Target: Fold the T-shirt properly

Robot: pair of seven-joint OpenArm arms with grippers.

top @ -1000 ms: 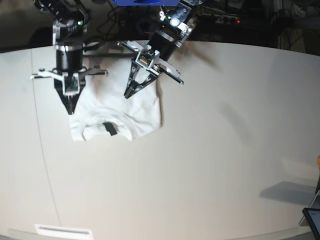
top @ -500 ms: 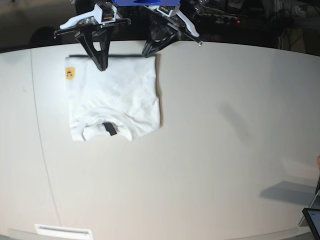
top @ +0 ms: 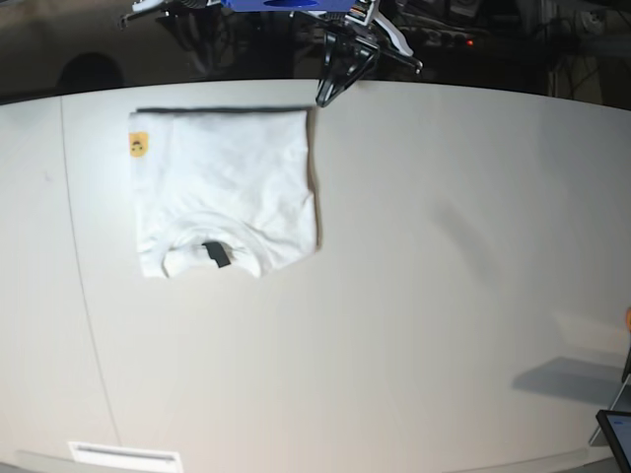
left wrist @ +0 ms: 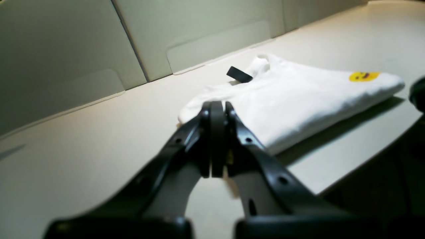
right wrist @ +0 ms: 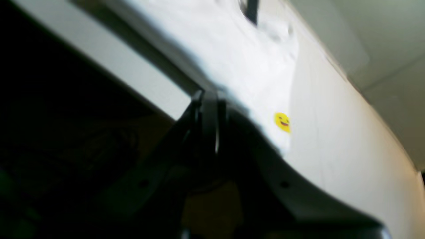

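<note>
The white T-shirt [top: 227,187] lies folded into a flat rectangle at the table's far left, plain side up. Its black neck label [top: 216,253] faces the near edge and a small yellow smiley patch [top: 138,144] sits at its far left corner. My left gripper [top: 323,101] hangs shut just beyond the shirt's far right corner, off the cloth. In the left wrist view its fingertips [left wrist: 215,109] are pressed together with nothing between them, short of the T-shirt [left wrist: 298,99]. My right gripper [right wrist: 207,96] is shut and empty past the table's far edge, behind the shirt.
The white table [top: 444,296] stretches wide to the right and front of the shirt. A white strip [top: 125,455] lies at the near left edge and a dark screen [top: 616,434] at the near right corner. Dark equipment and cables stand behind the far edge.
Both arms have pulled back from above the shirt toward the table's far edge; the right one has nearly left the base view. The folded shirt has not moved.
</note>
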